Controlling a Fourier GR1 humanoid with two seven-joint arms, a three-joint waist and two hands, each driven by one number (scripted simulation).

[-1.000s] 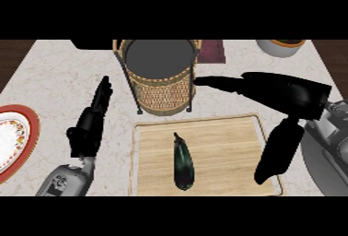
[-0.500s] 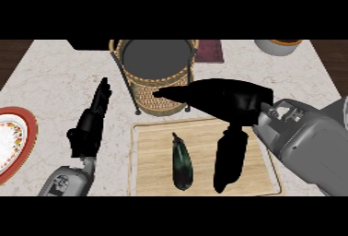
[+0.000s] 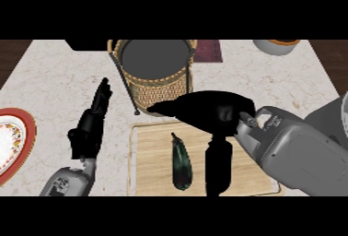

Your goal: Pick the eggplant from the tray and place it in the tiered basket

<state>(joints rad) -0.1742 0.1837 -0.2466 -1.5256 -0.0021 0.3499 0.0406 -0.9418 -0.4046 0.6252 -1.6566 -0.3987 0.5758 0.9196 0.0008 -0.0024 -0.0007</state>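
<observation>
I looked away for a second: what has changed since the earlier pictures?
The right hand has swung leftward over the tray, its fingers now hanging just right of the eggplant; nothing is grasped yet. The eggplant, the tiered basket, the plate and the open left hand stayed put.

I count one eggplant (image 3: 181,161), on one wooden tray (image 3: 153,161) near me. One tiered basket (image 3: 158,73) stands beyond it. One red-rimmed plate (image 3: 15,138) shows at the left edge, one bowl (image 3: 277,45) at far right. One dark red mat (image 3: 208,50) lies beside the basket. Two hands: left hand (image 3: 92,124), right hand (image 3: 211,113).
</observation>
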